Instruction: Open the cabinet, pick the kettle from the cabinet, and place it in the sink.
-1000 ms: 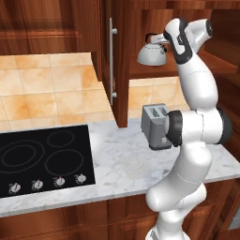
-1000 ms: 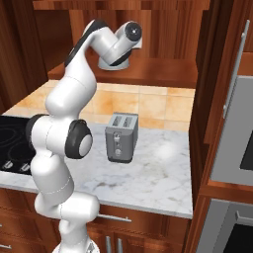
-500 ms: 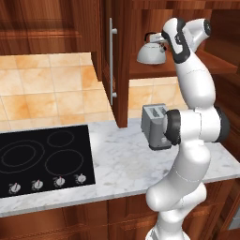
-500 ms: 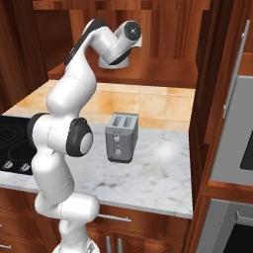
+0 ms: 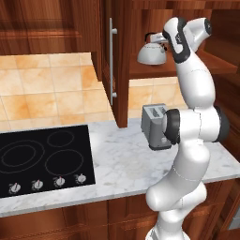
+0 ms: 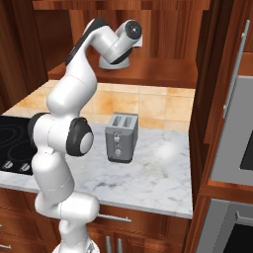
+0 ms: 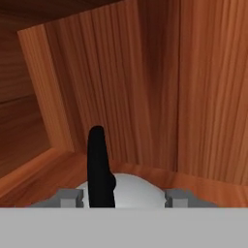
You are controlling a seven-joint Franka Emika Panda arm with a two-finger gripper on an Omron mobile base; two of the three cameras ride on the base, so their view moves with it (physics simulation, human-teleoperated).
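The cabinet (image 5: 187,68) stands open, its door (image 5: 108,70) swung out to the left with the long silver handle facing me. On its inner shelf (image 6: 153,74) sits the kettle (image 5: 151,55), silver with a black arched handle. My gripper (image 5: 159,41) reaches into the cabinet right above the kettle (image 6: 107,64). In the hand view the kettle's dome (image 7: 135,191) lies just below my gripper (image 7: 123,196). Its black handle (image 7: 99,169) rises between the fingertips (image 7: 68,196), close to the left one, with a clear gap to the right one. The jaws are open. The sink is out of view.
A grey two-slot toaster (image 5: 157,124) stands on the white marble counter (image 5: 122,159) directly under the open cabinet. The black cooktop (image 5: 44,157) lies to its left. A tall wooden unit with a steel oven front (image 6: 232,128) closes off the right side.
The hand has edged slightly further in toward the kettle. The kettle, door and toaster have stayed put.
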